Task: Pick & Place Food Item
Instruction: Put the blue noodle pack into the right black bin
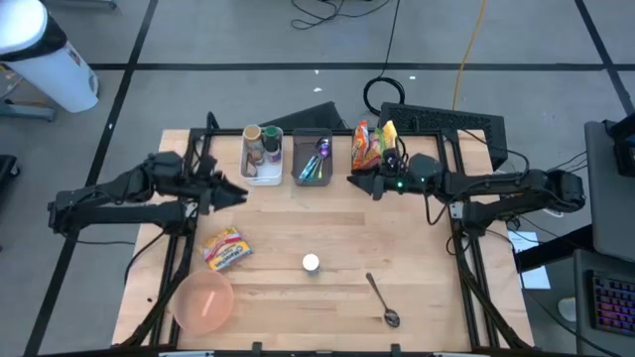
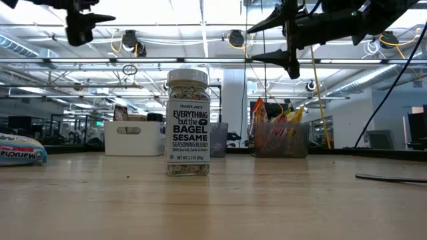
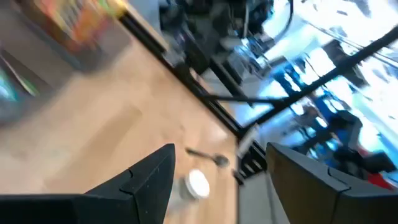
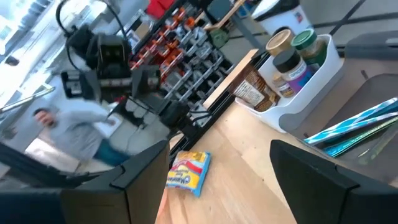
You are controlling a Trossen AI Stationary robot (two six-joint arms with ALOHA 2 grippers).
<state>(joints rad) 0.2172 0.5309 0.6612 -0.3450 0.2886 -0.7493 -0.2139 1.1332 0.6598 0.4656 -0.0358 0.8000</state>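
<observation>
A seasoning jar with a white lid [image 1: 312, 263] stands upright on the table's middle; it fills the low view's centre [image 2: 187, 122] and shows in the left wrist view [image 3: 198, 183]. A yellow snack packet [image 1: 226, 248] lies flat on the left, also in the right wrist view [image 4: 188, 172]. My left gripper [image 1: 238, 193] is open and empty, held high over the table's left part. My right gripper [image 1: 355, 181] is open and empty, high at the far middle near the bins.
A white bin of jars [image 1: 263, 154], a grey bin of utensils [image 1: 314, 157] and snack bags [image 1: 373, 144] stand along the far edge. A pink bowl [image 1: 203, 300] sits near left. A spoon [image 1: 381, 300] lies near right. A person [image 4: 74, 124] shows beyond the table.
</observation>
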